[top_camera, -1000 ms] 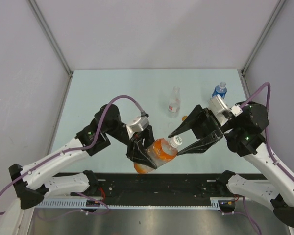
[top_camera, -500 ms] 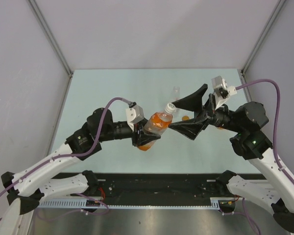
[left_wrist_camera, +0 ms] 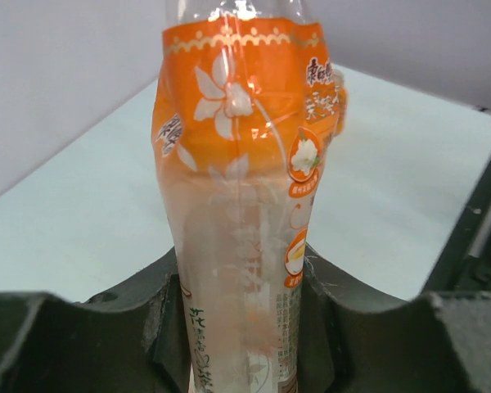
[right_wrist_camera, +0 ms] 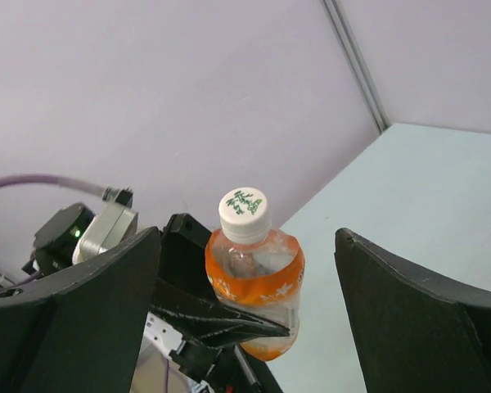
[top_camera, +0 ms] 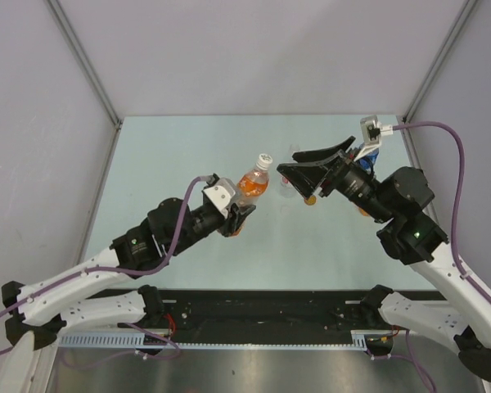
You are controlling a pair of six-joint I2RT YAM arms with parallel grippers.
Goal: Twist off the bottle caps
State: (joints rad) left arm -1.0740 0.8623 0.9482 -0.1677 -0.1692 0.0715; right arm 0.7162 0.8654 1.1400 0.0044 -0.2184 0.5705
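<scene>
Left of centre in the overhead view, your left gripper (top_camera: 231,214) was clamped around the lower body of the orange drink bottle (top_camera: 250,183), with its white cap (top_camera: 264,159) screwed on and pointing up-right. Just right of the cap, your right gripper (top_camera: 287,162) gaped wide, holding nothing and not touching the cap.

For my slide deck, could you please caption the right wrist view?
Open right tool framing the white cap of the orange-labelled bottle gripped by the left tool.

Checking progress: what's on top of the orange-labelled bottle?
A white round plastic screw cap with green print, on the clear orange-labelled plastic bottle. It hides the neck thread, so looseness cannot be seen.
</scene>
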